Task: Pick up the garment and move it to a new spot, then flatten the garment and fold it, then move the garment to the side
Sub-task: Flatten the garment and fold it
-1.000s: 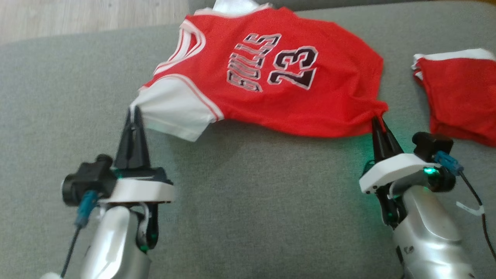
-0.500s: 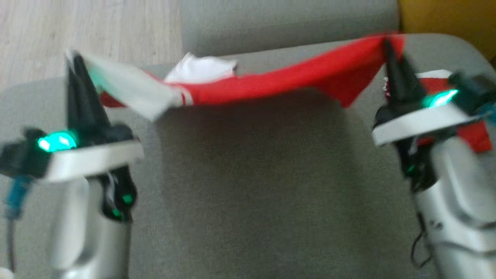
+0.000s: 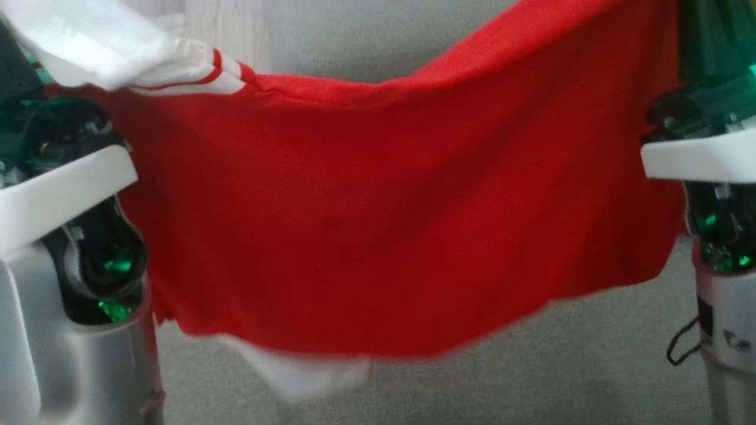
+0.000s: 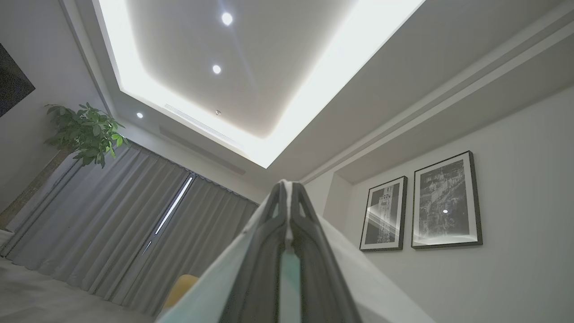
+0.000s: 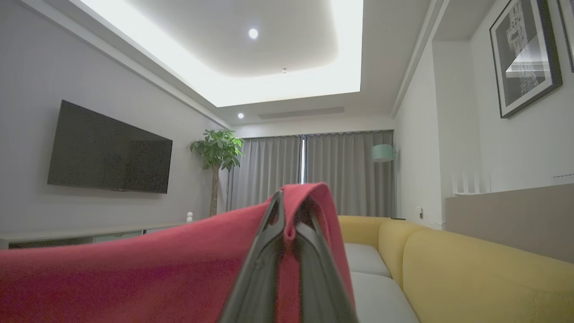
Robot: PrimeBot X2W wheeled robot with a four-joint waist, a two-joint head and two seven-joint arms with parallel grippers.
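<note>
The red garment (image 3: 378,224) hangs in the air in front of you, spread like a curtain between the two arms, its top edge sagging in the middle. One white sleeve (image 3: 106,41) is bunched at the upper left, and another white piece (image 3: 307,372) dangles below the bottom edge. The plain side faces the head camera, so the print is out of sight.

A second ago it lay flat and print-up on the grey cushion (image 3: 590,366), pinched only at one sleeve and one hem corner. Since then both arms have risen and lifted it clear of the cushion. The pick-up looks done and you are in the carry to the new spot. Flattening, folding and moving aside all remain.

Your left hand (image 4: 287,188) is clamped on white cloth, with its fingers pressed together and pointing up at the ceiling. Your right hand (image 5: 281,197) is clamped on a red fold that drapes over its tips.

Both grips are on thin edges, so a fast swing could pull a corner free. Keep the hands apart as you lower it, so it lands open.

There is no bin or basket here. The grey cushion is the only thing that could carry the garment, and a yellow sofa (image 5: 471,269) stands beyond it on the right.
</note>
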